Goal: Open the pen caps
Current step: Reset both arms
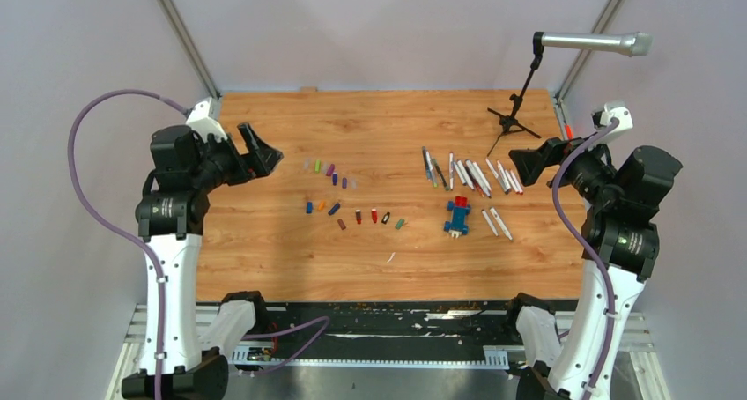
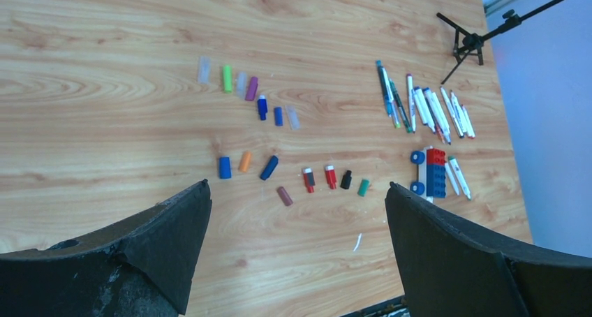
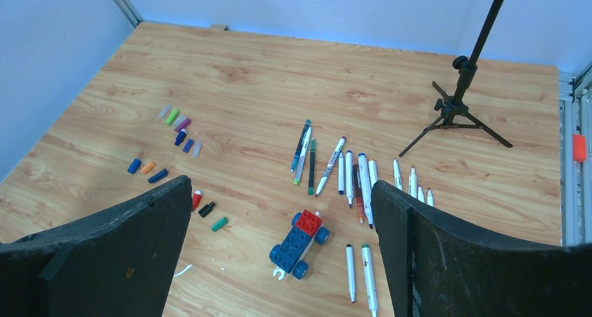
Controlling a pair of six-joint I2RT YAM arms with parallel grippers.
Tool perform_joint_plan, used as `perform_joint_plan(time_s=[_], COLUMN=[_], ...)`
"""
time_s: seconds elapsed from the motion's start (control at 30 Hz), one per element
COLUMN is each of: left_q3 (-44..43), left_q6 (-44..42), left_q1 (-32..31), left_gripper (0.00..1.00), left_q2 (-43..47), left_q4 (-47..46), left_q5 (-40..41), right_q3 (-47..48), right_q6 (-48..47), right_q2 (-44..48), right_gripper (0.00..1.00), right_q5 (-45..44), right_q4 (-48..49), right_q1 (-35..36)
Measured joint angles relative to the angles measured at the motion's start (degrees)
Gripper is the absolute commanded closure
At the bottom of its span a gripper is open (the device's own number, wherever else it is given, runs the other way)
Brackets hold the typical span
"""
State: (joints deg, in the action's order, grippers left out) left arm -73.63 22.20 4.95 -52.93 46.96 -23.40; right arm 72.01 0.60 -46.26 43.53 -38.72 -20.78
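Note:
The pen caps (image 1: 352,197) lie loose in two rows left of the table's middle: green, purple, blue and clear ones behind, blue, orange, red, brown, black and green in front. They show in the left wrist view (image 2: 279,149) and the right wrist view (image 3: 178,146). Uncapped white pens (image 1: 471,175) lie in a row at the right, also in the left wrist view (image 2: 426,107) and the right wrist view (image 3: 349,167). My left gripper (image 1: 260,153) is open and empty, raised left of the caps. My right gripper (image 1: 528,162) is open and empty, raised right of the pens.
A blue-and-red block car (image 1: 456,216) sits in front of the pens, with two more pens (image 1: 496,223) beside it. A microphone on a black tripod (image 1: 515,122) stands at the back right. A small white scrap (image 1: 391,257) lies near the front.

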Motion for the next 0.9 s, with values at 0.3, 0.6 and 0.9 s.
perform_joint_plan(time_s=[0.3,0.6,0.9], left_q3=[1.7,2.1,3.2], left_q6=[-3.0,-5.2,-6.1], left_q1=[-3.2,-4.1,-6.4], left_gripper=[0.0,0.0,0.0], left_q2=[4.4,5.5,5.8], left_q4=[0.8,1.7,1.7], left_q5=[3.5,6.4,7.5], right_q3=[-2.0,-3.1,-4.0], right_q6=[0.2,0.2,0.2], right_q2=[-0.1,-0.2,0.0], right_gripper=[0.0,0.0,0.0], right_q5=[-0.2,-0.6,-0.8], right_q4=[0.1,0.4,0.5], right_q1=[0.0,0.0,-0.5])
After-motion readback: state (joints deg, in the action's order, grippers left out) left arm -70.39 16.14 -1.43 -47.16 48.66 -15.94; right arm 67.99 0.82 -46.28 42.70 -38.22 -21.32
